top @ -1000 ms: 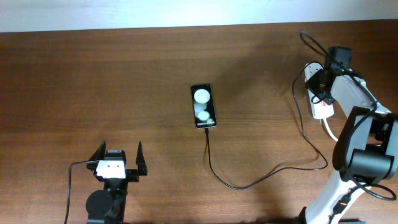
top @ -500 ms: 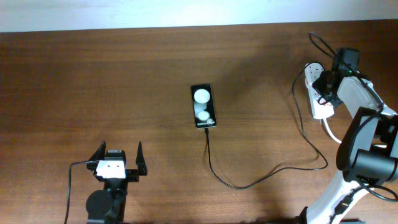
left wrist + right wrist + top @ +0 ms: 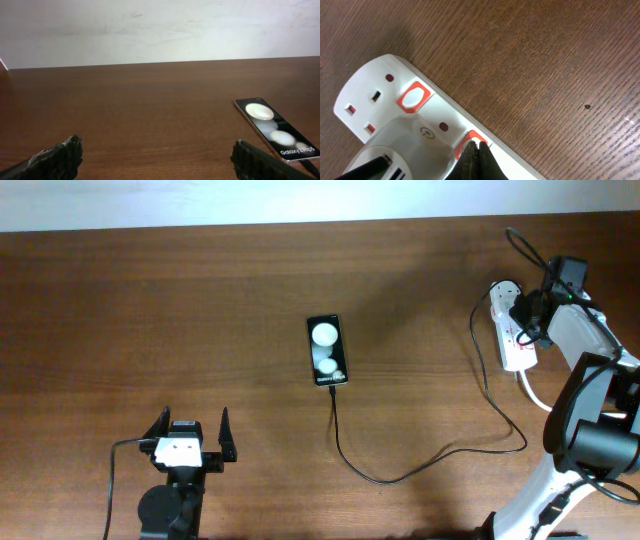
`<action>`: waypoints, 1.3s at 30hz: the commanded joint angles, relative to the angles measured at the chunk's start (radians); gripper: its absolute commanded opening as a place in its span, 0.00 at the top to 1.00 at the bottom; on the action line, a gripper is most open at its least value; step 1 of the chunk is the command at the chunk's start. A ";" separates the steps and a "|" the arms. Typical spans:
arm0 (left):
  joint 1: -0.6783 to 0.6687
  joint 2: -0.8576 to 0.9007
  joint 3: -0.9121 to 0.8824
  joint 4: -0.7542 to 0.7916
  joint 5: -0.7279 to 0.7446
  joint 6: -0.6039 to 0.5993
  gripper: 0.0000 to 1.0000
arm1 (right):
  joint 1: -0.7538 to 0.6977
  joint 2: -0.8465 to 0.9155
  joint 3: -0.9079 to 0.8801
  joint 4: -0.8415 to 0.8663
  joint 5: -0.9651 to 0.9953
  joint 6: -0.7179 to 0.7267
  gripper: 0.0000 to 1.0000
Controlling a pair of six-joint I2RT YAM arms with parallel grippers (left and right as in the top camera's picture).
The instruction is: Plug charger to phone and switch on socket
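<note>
Near edge: left gripper, jaws wide apart, empty. Mid-table: phone lies flat, the charger cable reaches its near end; plug seating too small to tell. Far right: right gripper closed, tips on a red switch of the socket, beside the white adapter.

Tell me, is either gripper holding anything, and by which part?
Nothing is held. The left gripper is open and empty; the right gripper is shut, its tips at a red switch on the socket.
</note>
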 commanded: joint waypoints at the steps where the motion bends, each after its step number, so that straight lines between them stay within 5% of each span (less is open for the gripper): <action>1: 0.003 -0.003 -0.010 0.003 0.011 0.015 0.01 | 0.003 0.023 -0.011 0.015 -0.058 -0.002 0.96; 39: 0.003 -0.003 -0.010 0.003 0.011 0.015 0.01 | 0.103 0.062 -0.011 -0.002 -0.106 -0.009 0.96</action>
